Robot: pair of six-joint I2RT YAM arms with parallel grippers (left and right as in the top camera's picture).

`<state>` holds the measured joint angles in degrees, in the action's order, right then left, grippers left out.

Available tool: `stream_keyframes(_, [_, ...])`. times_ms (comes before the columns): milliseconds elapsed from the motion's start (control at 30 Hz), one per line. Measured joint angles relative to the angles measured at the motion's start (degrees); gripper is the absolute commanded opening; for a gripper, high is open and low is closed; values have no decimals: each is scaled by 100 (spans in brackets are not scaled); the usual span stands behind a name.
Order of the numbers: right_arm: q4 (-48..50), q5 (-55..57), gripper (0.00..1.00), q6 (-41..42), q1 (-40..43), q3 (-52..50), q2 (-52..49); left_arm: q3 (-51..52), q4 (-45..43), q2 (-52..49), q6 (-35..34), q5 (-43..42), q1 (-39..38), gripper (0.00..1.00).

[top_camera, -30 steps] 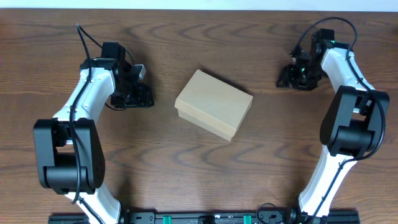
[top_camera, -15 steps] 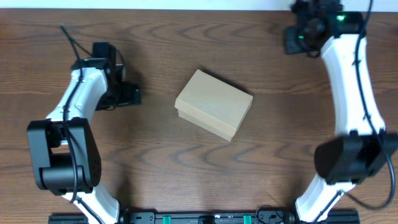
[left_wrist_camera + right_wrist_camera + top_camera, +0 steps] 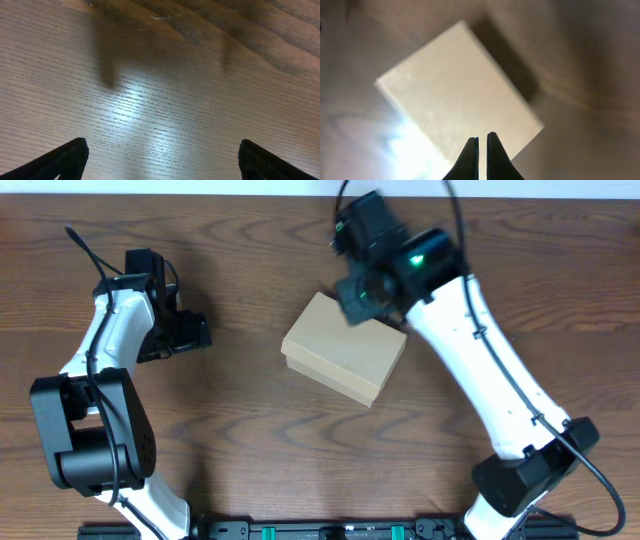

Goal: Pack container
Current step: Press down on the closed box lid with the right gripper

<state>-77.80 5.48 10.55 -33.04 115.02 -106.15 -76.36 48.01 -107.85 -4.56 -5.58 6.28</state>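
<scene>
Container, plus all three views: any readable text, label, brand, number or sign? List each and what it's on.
None can be read in any view.
The container: plain tan cardboard, with no print, label or sticker on the faces that show.
The table: bare wood grain, no markings.
The right arm: no legible lettering, only a green light.
The rail at the near edge: any print is too small to read.

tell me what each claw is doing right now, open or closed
Left claw: open, holding nothing.
Right claw: closed, holding nothing, over the cardboard box.
</scene>
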Motion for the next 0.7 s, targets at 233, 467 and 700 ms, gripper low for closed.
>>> stream_keyframes(233, [-413,79,1,802,-339,0,0,0,-2,0,7,-160,-2,94])
stream_keyframes(467, [-511,-13,1,1327,-448,-55,0,0,-2,0,33,-302,-2,94])
stream_keyframes(700, [-400,-114,1,1753,-660,-660,0,0,-2,0,33,-323,0,94])
